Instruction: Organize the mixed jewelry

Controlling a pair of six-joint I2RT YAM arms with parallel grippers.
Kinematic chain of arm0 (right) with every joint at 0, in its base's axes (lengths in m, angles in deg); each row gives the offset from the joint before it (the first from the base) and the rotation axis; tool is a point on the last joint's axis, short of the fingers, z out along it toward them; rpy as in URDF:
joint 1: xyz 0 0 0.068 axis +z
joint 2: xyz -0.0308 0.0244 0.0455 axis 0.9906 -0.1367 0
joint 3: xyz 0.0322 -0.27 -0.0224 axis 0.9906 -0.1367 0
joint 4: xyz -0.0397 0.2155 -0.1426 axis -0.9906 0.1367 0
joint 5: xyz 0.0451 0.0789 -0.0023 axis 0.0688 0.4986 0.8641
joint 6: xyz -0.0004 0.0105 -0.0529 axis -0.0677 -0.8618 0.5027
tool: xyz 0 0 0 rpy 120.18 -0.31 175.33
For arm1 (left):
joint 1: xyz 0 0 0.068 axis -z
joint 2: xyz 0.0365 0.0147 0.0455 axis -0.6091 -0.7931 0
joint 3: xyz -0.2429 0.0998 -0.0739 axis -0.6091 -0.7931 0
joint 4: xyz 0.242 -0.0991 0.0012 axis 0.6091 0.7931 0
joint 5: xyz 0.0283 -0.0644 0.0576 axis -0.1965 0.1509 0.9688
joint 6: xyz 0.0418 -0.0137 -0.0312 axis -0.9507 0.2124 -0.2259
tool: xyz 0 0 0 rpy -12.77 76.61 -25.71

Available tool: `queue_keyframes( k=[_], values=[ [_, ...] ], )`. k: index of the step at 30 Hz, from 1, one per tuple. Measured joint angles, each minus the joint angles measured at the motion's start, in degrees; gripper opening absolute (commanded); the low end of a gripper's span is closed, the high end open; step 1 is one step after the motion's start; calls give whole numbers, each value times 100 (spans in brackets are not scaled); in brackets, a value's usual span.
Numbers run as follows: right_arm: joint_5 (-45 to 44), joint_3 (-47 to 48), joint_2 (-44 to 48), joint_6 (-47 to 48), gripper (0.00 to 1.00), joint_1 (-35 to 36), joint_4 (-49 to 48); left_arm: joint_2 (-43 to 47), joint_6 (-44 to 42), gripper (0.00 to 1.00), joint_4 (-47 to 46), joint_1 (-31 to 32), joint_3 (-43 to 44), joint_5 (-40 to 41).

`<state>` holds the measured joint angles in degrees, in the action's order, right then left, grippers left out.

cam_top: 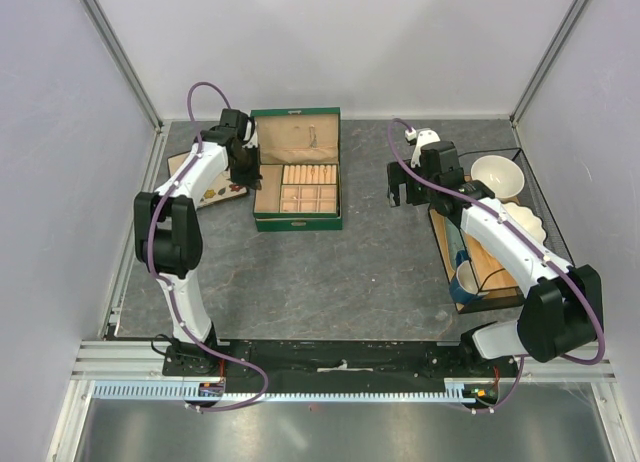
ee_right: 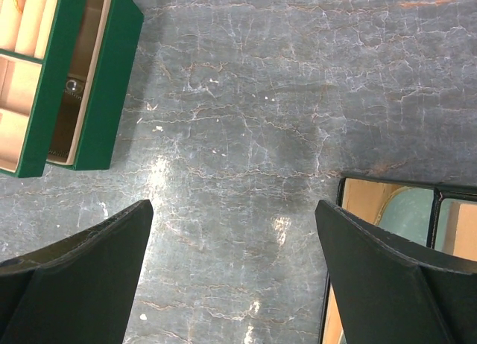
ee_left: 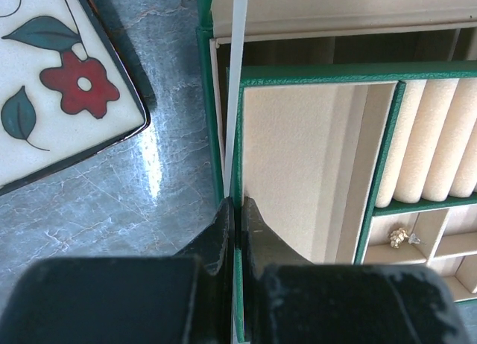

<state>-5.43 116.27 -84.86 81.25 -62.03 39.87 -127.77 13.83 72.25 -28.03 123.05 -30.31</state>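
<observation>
My left gripper (ee_left: 237, 204) is shut on a thin silvery-white bangle (ee_left: 237, 98). I see the bangle edge-on as a narrow white band that runs from the jaws up out of the frame. The gripper holds it over the left rim of the green jewelry box (ee_left: 313, 72), above a large tan compartment. In the top view this gripper (cam_top: 243, 167) is at the box's (cam_top: 296, 214) left side. A tiny gold piece (ee_left: 399, 237) lies in a small compartment. My right gripper (ee_right: 233, 205) is open and empty over bare table, right of the box (ee_right: 104, 76); it also shows in the top view (cam_top: 400, 194).
A floral plate (ee_left: 67, 83) lies left of the box, also in the top view (cam_top: 205, 187). Ring rolls (ee_left: 440, 150) fill the box's upper right. A black wire rack (cam_top: 490, 262) with white bowls (cam_top: 497, 175) and a blue cup (cam_top: 467, 279) stands at the right.
</observation>
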Motion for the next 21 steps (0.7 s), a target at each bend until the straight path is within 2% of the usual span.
queue_keyframes(
  k=[21],
  values=[
    [175,-101,195,-90,98,-59,-4,-304,326,1,28,-2,240,7]
  ],
)
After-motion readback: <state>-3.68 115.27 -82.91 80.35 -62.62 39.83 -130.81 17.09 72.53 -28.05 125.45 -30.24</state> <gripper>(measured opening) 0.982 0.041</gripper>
